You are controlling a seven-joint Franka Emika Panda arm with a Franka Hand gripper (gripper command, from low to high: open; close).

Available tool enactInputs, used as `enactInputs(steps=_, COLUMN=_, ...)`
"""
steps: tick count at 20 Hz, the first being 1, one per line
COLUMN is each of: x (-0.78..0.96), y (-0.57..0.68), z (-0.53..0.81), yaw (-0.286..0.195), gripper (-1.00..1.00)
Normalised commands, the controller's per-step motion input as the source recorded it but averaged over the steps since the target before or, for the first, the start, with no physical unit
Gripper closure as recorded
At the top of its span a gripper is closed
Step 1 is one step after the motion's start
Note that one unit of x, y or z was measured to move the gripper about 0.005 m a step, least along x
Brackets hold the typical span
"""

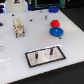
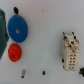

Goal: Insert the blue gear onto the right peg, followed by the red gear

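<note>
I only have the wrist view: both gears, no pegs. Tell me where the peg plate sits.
Observer: In the exterior view the plate lies nearer the camera than the gears, apart from them.
Operator: Give me the right peg's state.
Observer: The right peg stands upright with nothing on it.
Operator: Say which gear is closer to it.
Observer: The blue gear; the red gear lies just beyond it.

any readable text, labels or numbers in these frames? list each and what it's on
None readable in either view.
Blue gear: no markings seen.
Red gear: no markings seen.
Plate with the two pegs: plain grey, no label.
Beige connector-like part: dark dots only, too blurred to tell whether any are characters.
Blue-green panel at the back: too small and blurred to read.
</note>
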Motion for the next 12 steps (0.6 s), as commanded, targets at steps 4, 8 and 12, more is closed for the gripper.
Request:
enactInputs(steps=4, x=-0.43, y=0.68, z=-0.07, yaw=0.000, gripper=-1.00)
enactInputs(steps=8, x=-0.42, y=0.69, z=-0.08, yaw=0.000, gripper=-1.00)
enactInputs(steps=12, x=-0.27, y=0.68, z=-0.26, yaw=0.000, gripper=-1.00)
